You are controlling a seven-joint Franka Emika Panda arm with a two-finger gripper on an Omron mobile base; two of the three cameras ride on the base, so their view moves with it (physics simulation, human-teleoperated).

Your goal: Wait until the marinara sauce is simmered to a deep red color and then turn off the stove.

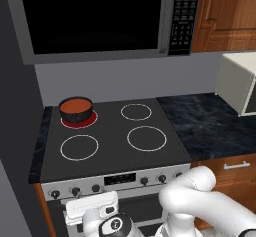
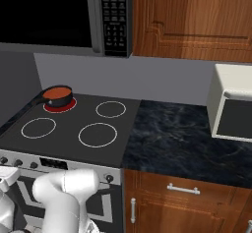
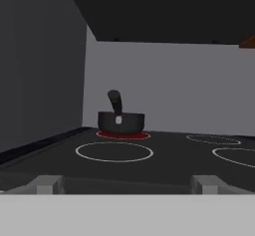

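Waiting, by the look of it. Marinara sauce (image 1: 75,104) orange-red in the small black pot (image 1: 76,111), on the glowing back-left burner (image 1: 78,120) of the stove (image 1: 115,146), not yet deep red. Gripper (image 3: 124,185) parked low before the stove's front edge, jaws apart, empty, probably near the knobs (image 1: 75,191) for switching off.

Colours and patterns at the cooktop

A black stove (image 1: 115,146) is marked with white burner rings, one glowing red beneath a black pot (image 1: 76,112) of orange-red marinara sauce (image 1: 76,104); the counter (image 2: 182,143) is mottled dark, perhaps blue-black, and the cabinets (image 2: 192,18) are reddish-brown wood.
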